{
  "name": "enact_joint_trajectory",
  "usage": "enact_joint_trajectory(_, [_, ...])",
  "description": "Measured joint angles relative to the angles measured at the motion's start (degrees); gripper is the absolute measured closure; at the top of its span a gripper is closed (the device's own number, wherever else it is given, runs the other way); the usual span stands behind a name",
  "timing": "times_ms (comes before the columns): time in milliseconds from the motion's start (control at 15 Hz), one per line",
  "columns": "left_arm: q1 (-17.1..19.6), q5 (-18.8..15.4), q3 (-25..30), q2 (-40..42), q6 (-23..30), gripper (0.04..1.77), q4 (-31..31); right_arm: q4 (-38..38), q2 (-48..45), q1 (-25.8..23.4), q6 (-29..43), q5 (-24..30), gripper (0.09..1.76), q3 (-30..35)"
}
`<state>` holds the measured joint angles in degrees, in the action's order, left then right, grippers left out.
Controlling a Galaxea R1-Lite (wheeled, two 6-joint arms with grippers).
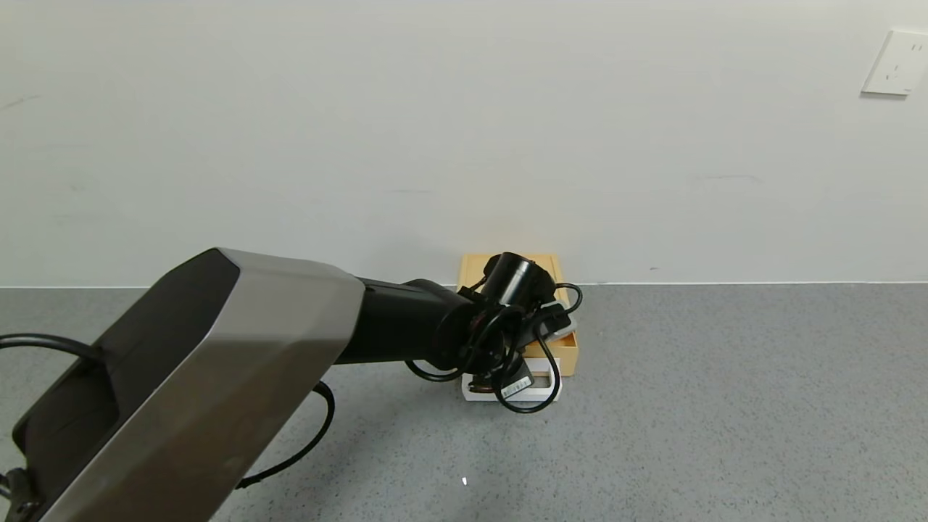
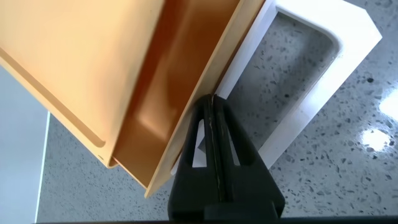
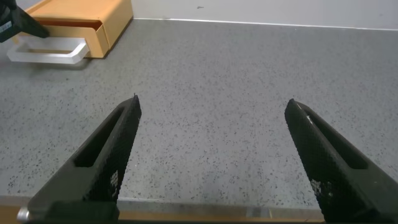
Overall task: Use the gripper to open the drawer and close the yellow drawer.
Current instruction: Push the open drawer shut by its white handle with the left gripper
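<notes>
The mustard-yellow drawer box (image 1: pixel 472 267) stands on the grey table top against the wall. Its drawer (image 2: pixel 155 112) is pulled partly out, and the white loop handle (image 2: pixel 323 87) sticks out in front. My left gripper (image 2: pixel 211 99) is shut with nothing between its fingers. Its tip rests against the drawer front, beside the handle's base. In the head view the black wrist and cables of the left gripper (image 1: pixel 507 341) cover most of the box, and the handle (image 1: pixel 478 395) shows below them. My right gripper (image 3: pixel 212 106) is open and empty over bare table top, far from the drawer (image 3: pixel 87 22).
A white wall runs behind the box, with a wall socket (image 1: pixel 897 64) at the upper right. The left arm's big silver-grey shell (image 1: pixel 217 377) fills the lower left of the head view. The speckled grey table top lies around the box.
</notes>
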<state>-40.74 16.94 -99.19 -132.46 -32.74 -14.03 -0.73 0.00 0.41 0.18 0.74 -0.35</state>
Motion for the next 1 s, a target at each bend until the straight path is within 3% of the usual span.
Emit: enact_joint_trajectory(1000, [1.79, 1.21, -7.14, -3.47, -1.02, 1.70, -1.18, 0.02, 0.00, 0.00, -0.02, 0.00, 0.15, 0.00])
